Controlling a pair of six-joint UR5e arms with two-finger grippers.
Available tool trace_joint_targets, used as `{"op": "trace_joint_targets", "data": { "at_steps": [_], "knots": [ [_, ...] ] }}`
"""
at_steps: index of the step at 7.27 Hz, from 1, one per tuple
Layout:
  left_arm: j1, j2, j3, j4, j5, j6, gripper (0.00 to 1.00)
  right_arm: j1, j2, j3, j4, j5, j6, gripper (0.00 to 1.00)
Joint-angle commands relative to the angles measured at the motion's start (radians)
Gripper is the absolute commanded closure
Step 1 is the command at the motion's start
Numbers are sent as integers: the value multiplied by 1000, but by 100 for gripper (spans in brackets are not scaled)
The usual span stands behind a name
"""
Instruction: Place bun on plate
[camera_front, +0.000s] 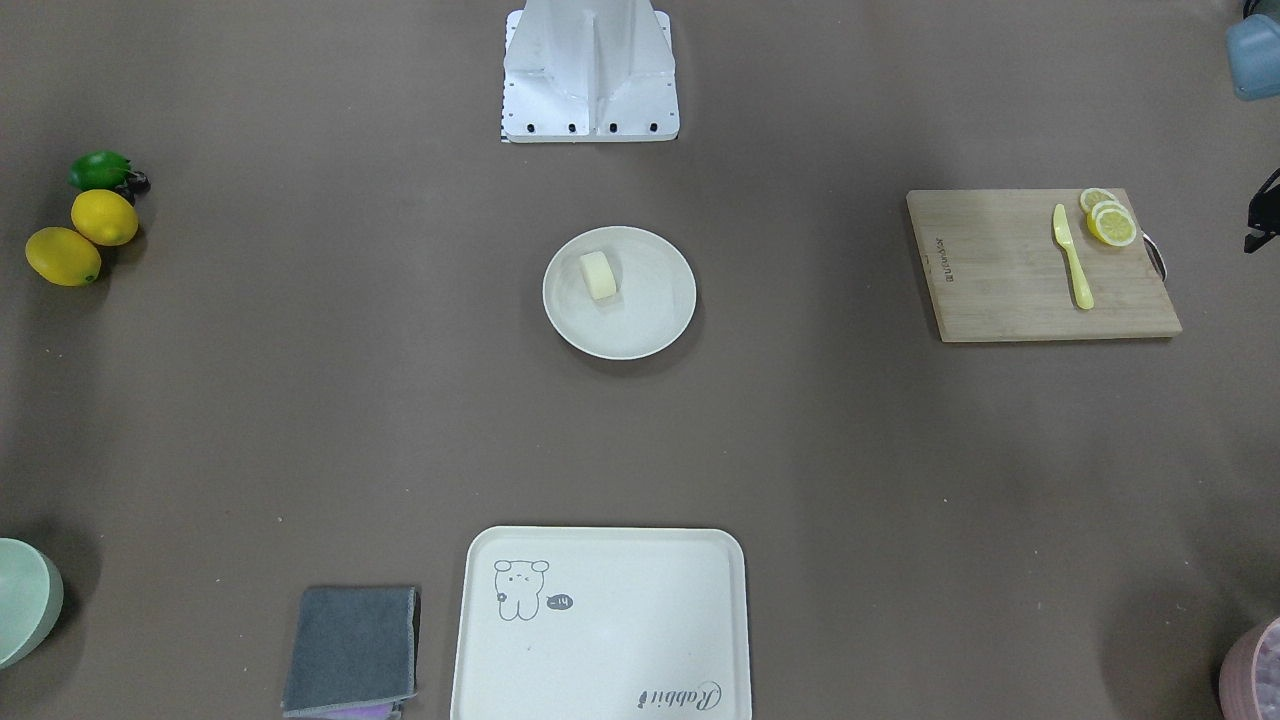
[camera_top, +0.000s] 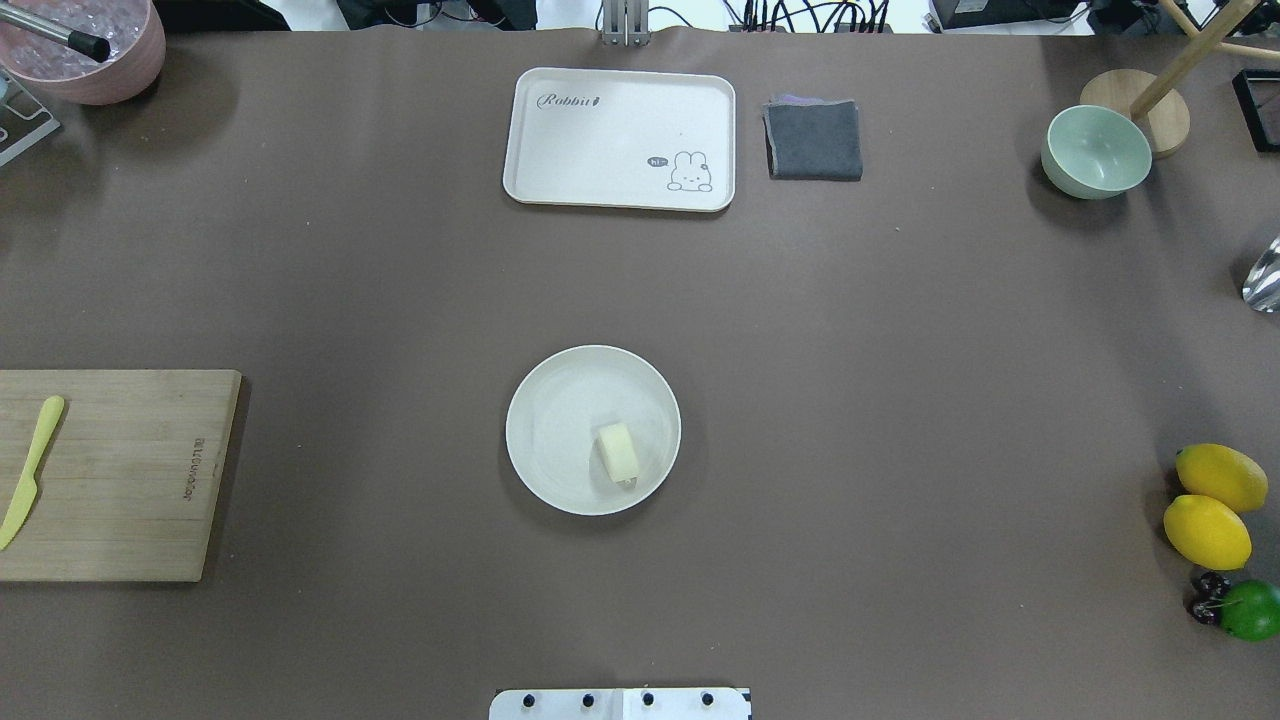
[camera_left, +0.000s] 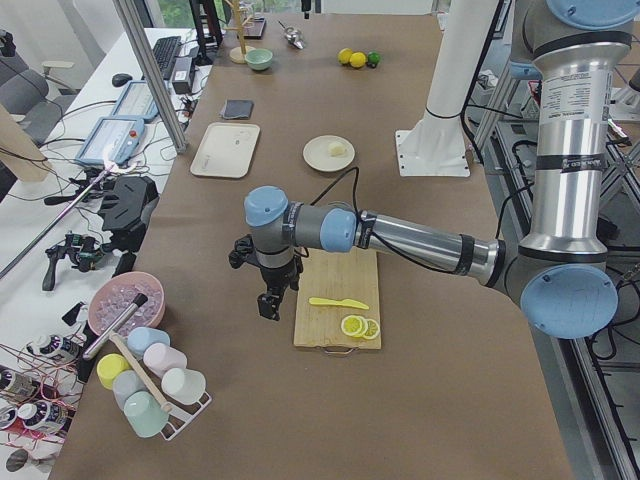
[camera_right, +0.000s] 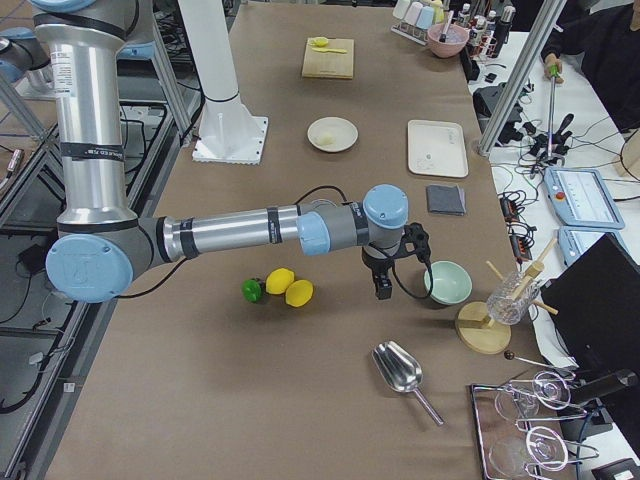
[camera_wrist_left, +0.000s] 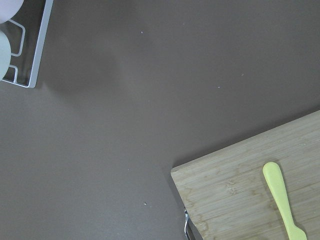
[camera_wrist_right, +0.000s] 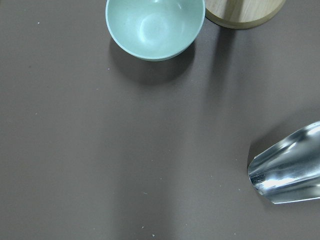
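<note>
The bun (camera_top: 618, 451), a small pale cream block, lies on the round cream-white plate (camera_top: 545, 430) at the table's middle, also seen as bun (camera_front: 598, 274) on plate (camera_front: 655, 300). No gripper is near it. My left gripper (camera_left: 268, 300) hangs over the table beside the cutting board's far corner, seen only from the side; it is open. My right gripper (camera_right: 382, 288) hangs between the lemons and the green bowl, likewise seen only from the side, and its state I cannot tell.
A wooden cutting board (camera_front: 1010, 290) carries a yellow knife (camera_front: 1072, 257) and lemon slices (camera_front: 1112, 223). A cream tray (camera_top: 600, 130) and a grey cloth (camera_top: 814, 139) lie at the far edge. Green bowl (camera_top: 1095, 150), two lemons (camera_top: 1212, 505), a lime (camera_top: 1252, 609), a metal scoop (camera_wrist_right: 290, 167).
</note>
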Motion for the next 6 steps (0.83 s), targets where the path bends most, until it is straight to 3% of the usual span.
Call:
{"op": "trace_joint_targets", "data": {
  "at_steps": [1,6],
  "knots": [
    [-1,-5,0,3,-74,0,2,3,0,-4,-3,2,2,0],
    [-17,-5,-5,5,-73,5,2,17,3,-7,-2,1,2,0]
  ]
}}
